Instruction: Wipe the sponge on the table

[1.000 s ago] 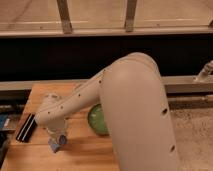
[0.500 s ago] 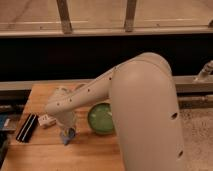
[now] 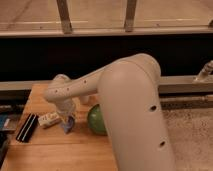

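Note:
The light-blue sponge (image 3: pixel 68 126) is held over the wooden table (image 3: pixel 55 152), between a pale block and the green bowl. My gripper (image 3: pixel 67 120) points down from the white arm and is shut on the sponge, holding it over the tabletop. The upper part of the sponge is hidden by the fingers. The large white arm link covers the table's right side.
A green bowl (image 3: pixel 97 119) sits just right of the sponge. A small pale yellow-white block (image 3: pixel 49 119) lies just left of it, and a black bar (image 3: pixel 27 128) lies further left near the table's left edge. A grey metal rail (image 3: pixel 180 84) runs behind the table.
The gripper has carried the sponge to the right and then toward the far side of the table, closer to the green bowl. The block and the black bar have stayed put.

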Tool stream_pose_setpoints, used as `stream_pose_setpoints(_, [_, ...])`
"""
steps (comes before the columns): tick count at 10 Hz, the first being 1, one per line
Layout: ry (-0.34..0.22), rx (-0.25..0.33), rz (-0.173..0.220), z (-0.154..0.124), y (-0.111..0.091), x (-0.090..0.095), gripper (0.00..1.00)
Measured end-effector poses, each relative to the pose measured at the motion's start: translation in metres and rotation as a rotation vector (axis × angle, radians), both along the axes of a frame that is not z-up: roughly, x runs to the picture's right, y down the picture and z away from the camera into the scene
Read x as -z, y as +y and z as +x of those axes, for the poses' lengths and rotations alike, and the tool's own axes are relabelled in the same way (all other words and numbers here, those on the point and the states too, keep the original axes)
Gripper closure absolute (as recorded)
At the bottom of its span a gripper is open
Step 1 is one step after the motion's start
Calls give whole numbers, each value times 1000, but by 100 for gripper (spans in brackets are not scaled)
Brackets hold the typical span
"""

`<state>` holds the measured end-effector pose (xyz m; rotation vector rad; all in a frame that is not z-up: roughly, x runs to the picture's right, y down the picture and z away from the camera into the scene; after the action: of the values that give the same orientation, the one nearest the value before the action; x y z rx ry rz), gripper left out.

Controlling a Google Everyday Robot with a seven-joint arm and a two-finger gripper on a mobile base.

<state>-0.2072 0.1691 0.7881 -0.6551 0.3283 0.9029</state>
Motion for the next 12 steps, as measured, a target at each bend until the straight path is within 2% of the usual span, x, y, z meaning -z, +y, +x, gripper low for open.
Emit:
stream_pose_setpoints(2, [-42,51,-9,-28,9,4,100])
stream_pose_setpoints(4, [-79,106,-24,-56,28,17,100])
stream_pose_setpoints(6, [-68,99,-22,-50,26,14,100])
stream_pose_setpoints(8, [-43,117,-29,-48,36,23,100])
stream_pose_setpoints(9, [-19,117,-38,-38,46,32,100])
stream_pose_setpoints(12, [39,89,-45,6,60,50,100])
